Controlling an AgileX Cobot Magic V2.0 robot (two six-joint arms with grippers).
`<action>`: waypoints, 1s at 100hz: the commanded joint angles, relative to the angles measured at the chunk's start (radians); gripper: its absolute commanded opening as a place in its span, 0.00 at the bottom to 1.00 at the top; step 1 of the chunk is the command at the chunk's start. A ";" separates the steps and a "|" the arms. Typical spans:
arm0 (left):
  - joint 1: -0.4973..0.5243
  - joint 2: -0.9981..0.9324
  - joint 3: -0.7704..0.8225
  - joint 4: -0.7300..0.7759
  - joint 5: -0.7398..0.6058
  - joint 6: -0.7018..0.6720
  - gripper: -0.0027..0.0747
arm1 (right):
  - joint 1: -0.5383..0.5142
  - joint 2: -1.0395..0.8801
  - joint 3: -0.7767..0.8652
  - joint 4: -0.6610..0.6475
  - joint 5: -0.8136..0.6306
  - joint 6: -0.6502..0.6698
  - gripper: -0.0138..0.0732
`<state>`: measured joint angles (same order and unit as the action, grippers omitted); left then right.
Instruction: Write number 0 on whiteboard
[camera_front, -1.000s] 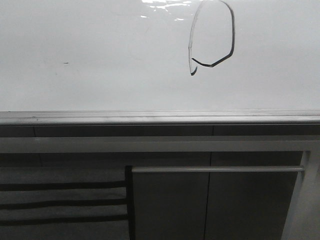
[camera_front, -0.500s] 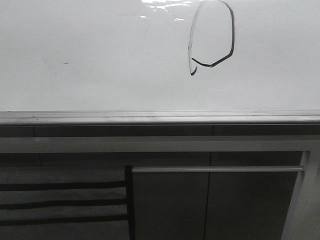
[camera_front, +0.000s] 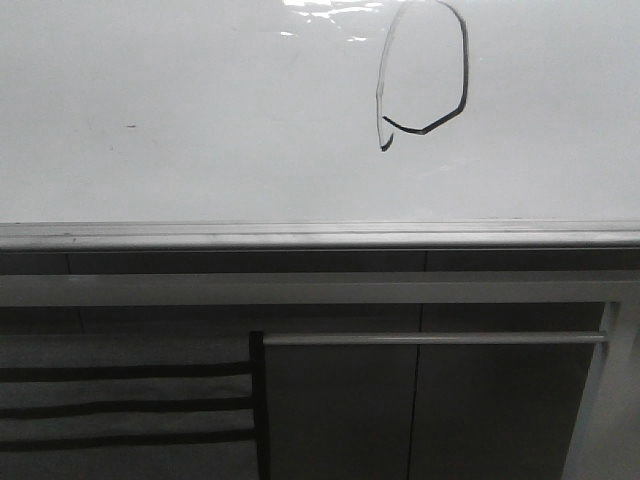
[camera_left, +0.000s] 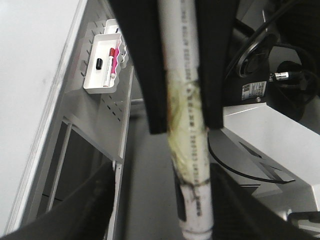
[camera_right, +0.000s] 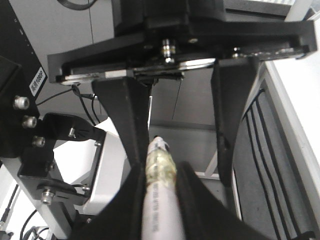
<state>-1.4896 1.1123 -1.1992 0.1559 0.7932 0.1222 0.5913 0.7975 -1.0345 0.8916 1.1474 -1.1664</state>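
Step in hand: the number 0 (camera_front: 424, 70) looks drawn — a closed outline high on the right of the whiteboard (camera_front: 200, 120).
Next move: likely a retreat, or retracing the faint left stroke.
Left gripper (camera_left: 182, 127): open around a white marker (camera_left: 189, 150), off the board.
Right gripper (camera_right: 177, 165): fingers closed on the same marker (camera_right: 159, 200).
Surfaces: glossy white board, grey metal edge strip (camera_front: 320, 235); thin black line, angular lower right, small tail lower left.
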 joint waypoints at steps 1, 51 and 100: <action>-0.005 -0.014 -0.034 -0.006 -0.073 -0.014 0.50 | 0.014 0.010 -0.034 0.062 -0.056 -0.021 0.10; 0.077 -0.014 -0.034 -0.042 -0.103 -0.074 0.01 | 0.058 0.010 -0.034 0.066 -0.074 -0.031 0.10; 0.077 -0.014 -0.030 -0.025 -0.116 -0.074 0.01 | 0.058 -0.015 -0.035 -0.001 -0.597 -0.022 0.88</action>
<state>-1.4134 1.1123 -1.2015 0.1133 0.7382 0.0567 0.6484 0.7994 -1.0345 0.8672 0.7869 -1.1866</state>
